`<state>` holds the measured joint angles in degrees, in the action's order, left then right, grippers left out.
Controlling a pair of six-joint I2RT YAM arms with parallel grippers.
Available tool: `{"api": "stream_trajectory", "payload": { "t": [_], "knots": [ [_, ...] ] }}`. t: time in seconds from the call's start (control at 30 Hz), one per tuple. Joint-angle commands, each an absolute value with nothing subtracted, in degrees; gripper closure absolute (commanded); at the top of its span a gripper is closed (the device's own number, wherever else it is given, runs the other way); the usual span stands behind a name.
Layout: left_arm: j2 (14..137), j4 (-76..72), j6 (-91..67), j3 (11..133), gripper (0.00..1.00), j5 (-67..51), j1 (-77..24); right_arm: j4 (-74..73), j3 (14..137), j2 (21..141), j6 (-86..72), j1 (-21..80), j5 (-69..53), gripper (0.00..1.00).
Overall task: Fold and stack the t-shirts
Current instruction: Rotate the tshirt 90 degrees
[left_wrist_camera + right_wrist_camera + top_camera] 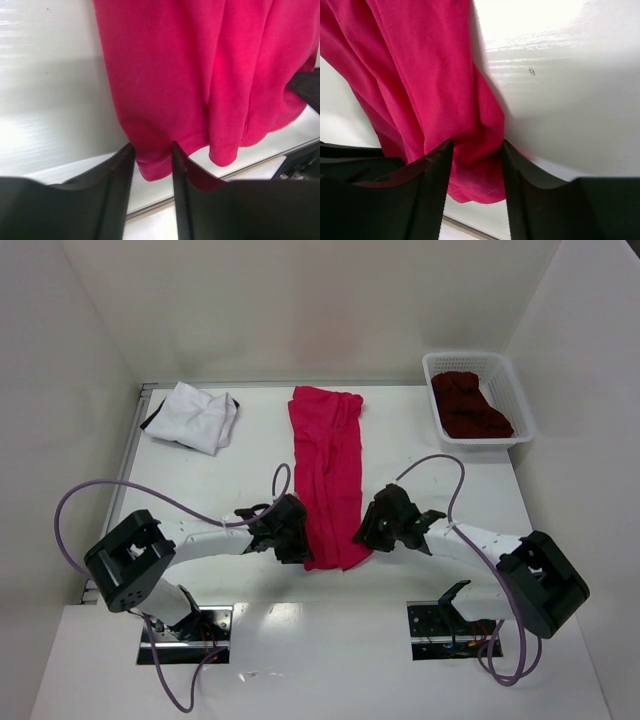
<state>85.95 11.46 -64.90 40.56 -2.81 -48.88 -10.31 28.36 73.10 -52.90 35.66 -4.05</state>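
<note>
I see the red shirt [327, 470] lying as a long, narrow folded strip down the middle of the table [400, 425]. Its long axis runs from the far edge toward the arm bases, with the stitched hem at the near end. The left gripper [152, 160], fingers narrowed, pinches the strip's near left corner. The right gripper [476, 160] clamps bunched cloth at the near right corner. The white shirt [192, 416] sits folded at far left. The maroon shirt [470, 405] lies crumpled in the basket [523, 410] at far right.
</note>
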Motion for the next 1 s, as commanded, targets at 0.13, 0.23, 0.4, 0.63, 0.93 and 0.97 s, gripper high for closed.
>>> {"api": "stream_trajectory", "payload": {
  "t": [0.13,0.23,0.4,0.63,0.93,0.97],
  "knots": [
    [85.61,12.82,-65.57,40.34,0.89,-1.41,-49.04,-9.14,25.05,69.26,-58.35,38.4,-5.19,0.61],
    [82.98,15.99,-66.09,40.34,1.0,0.87,-49.04,-9.67,23.82,65.58,-60.37,38.94,-5.19,0.7],
    [79.63,20.55,-66.09,40.96,1.0,2.81,-49.04,-11.51,23.29,59.17,-62.57,38.94,-6.85,0.84],
    [75.59,23.64,-66.09,40.96,1.0,3.52,-49.04,-12.04,20.75,56.08,-63.72,38.94,-8.61,0.85],
    [75.59,23.03,-65.57,39.2,0.82,1.58,-49.04,-13.1,20.21,55.02,-62.5,39.55,-11.07,0.56],
    [74.72,23.64,-65.57,39.2,0.75,1.58,-49.04,-14.14,20.21,55.02,-62.49,39.55,-10.47,0.54]
  ]
}}
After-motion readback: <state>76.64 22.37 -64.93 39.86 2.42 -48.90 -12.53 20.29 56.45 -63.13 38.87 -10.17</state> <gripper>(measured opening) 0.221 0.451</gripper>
